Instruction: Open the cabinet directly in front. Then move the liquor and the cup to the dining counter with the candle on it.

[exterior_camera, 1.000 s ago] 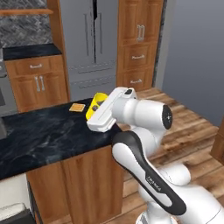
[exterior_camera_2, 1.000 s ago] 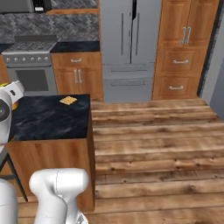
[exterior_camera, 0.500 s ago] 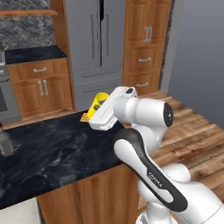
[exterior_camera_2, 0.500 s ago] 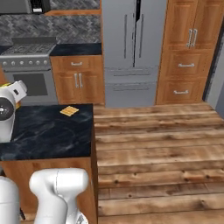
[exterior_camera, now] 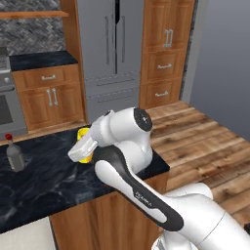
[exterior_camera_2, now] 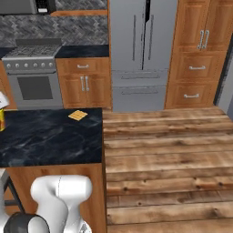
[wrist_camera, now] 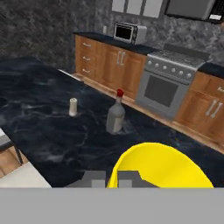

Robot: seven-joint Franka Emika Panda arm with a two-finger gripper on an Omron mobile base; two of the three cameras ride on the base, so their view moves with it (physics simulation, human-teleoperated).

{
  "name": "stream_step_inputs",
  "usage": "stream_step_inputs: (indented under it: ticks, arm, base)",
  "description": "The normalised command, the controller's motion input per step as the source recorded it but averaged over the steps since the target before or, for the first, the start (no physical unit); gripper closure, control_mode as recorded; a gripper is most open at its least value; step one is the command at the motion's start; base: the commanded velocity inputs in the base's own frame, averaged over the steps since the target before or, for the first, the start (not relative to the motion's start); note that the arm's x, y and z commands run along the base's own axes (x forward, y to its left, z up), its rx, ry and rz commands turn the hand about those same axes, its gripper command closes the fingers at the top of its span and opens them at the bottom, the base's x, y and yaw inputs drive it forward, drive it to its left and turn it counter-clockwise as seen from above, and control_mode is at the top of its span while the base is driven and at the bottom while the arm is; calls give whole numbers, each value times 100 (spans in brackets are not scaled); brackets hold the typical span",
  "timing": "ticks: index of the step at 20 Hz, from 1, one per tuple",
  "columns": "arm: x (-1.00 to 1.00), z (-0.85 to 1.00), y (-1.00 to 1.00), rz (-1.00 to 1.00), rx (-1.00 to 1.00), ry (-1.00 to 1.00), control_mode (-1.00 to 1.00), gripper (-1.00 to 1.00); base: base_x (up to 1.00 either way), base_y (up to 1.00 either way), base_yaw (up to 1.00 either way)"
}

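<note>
My gripper is shut on the yellow cup, holding it low over the dining counter with its black white-veined top. In the hand view the cup bulges up from between my fingertips. The liquor, grey-bodied with a red cap, stands upright on the counter ahead of the cup, and appears at the far left in the left base view. A small pale candle stands beyond the bottle. In the right base view the cup peeks in at the left edge. The wall cabinet is only partly in view.
A flat yellow square lies near the counter's far right corner. Behind the counter stand a steel stove, low wooden cabinets, a grey fridge and a tall wooden cabinet. Wood floor stretches to the right.
The whole scene has slid as the base drove along the counter. The liquor has come into the left base view, and my gripper, still shut on the cup, is lower over the counter.
</note>
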Motion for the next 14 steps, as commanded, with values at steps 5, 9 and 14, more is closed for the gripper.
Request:
stream_step_inputs:
  ticks: [5, 9, 14]
  arm:
    - [0, -11, 12, 3, -2, 14, -100, 100]
    - [0, -28, 10, 0, -4, 0, -100, 100]
    - [0, -53, 18, 4, -16, 0, -100, 100]
  base:
    - [0, 0, 0]
    - [0, 0, 0]
    - [0, 0, 0]
